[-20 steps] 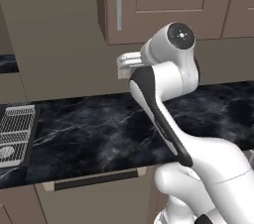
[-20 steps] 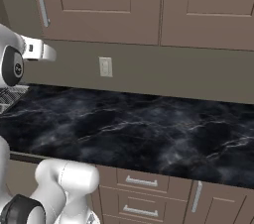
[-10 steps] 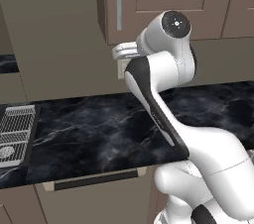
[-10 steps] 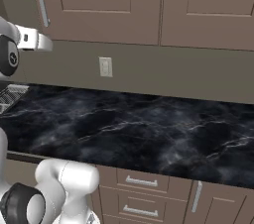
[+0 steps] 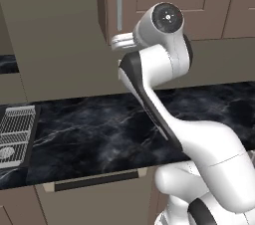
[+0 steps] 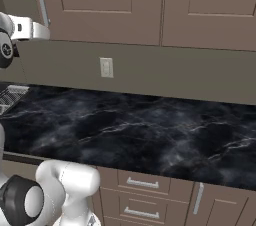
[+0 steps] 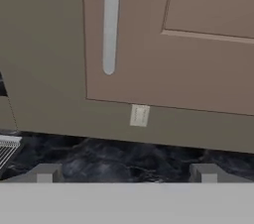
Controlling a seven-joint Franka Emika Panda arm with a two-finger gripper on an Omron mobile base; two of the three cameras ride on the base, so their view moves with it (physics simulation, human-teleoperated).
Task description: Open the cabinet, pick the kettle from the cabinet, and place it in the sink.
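The cabinet (image 5: 164, 0) hangs above the counter with its brown doors shut, so the kettle is hidden. Its long silver handle (image 5: 119, 0) runs down the door's left edge, seen close in the hand view as handle (image 7: 110, 20) on the door (image 7: 188, 59). My gripper (image 7: 126, 173) is open and empty, fingertips (image 7: 45, 173) wide apart, aimed below the handle's lower end. The hand (image 5: 123, 41) hovers just under the cabinet's bottom edge, left of the elbow. The sink (image 5: 30, 144) shows as a dark recess at the far left of the counter.
A silver wire rack (image 5: 14, 132) lies in the recess at the left. The black marble counter (image 5: 99, 134) stretches below the arm. A wall outlet (image 6: 106, 67) sits on the backsplash. Light base drawers (image 6: 140, 185) run under the counter.
The hand and wrist have risen from mid-backsplash height to just under the cabinet's lower edge, nearer the handle. The jaws have stayed open.
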